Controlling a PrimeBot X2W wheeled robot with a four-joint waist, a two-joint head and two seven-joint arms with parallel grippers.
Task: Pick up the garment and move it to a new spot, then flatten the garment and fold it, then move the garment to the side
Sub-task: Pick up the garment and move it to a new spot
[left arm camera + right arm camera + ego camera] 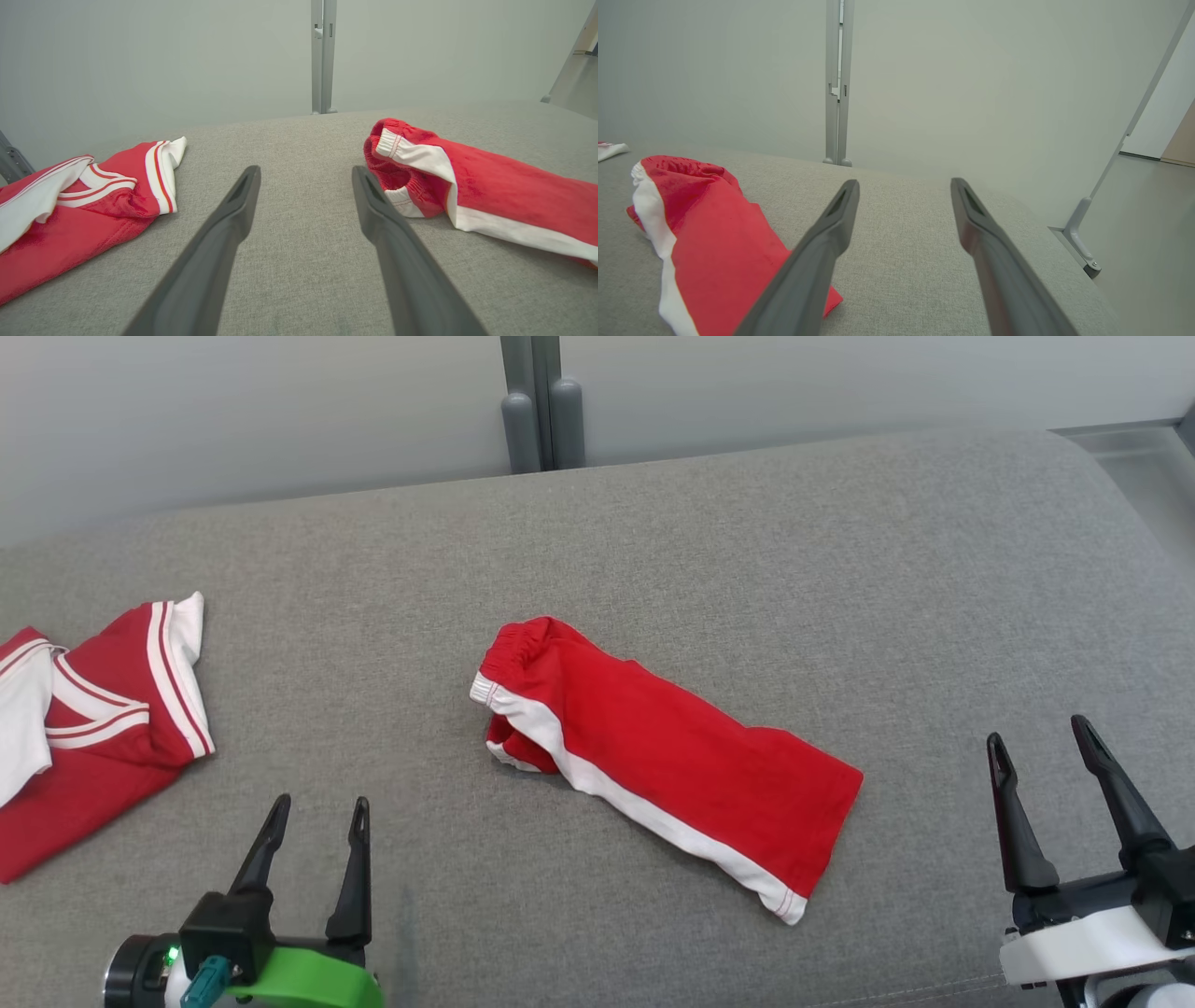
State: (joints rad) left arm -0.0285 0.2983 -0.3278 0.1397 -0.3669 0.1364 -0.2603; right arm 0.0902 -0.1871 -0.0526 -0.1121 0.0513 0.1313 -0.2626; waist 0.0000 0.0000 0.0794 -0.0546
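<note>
On the coarse grey woven cushion (653,541), soft red cotton shorts with white side stripe (658,756) lie folded at centre. Left gripper (317,817) and right gripper (1039,737) stand spread wide, empty, apart from them.

A grey fabric-covered surface (709,551) spreads wide across the scene. Near the surface's left edge lies a red shirt (112,747) with white panels and white-striped trim. Behind the surface's far edge stands a pale wall panel (233,420), with an upright grey metal post (543,411) at its middle. Past the surface's right end, a slanted grey strut (1077,217) meets a smooth grey floor (1148,224).
</note>
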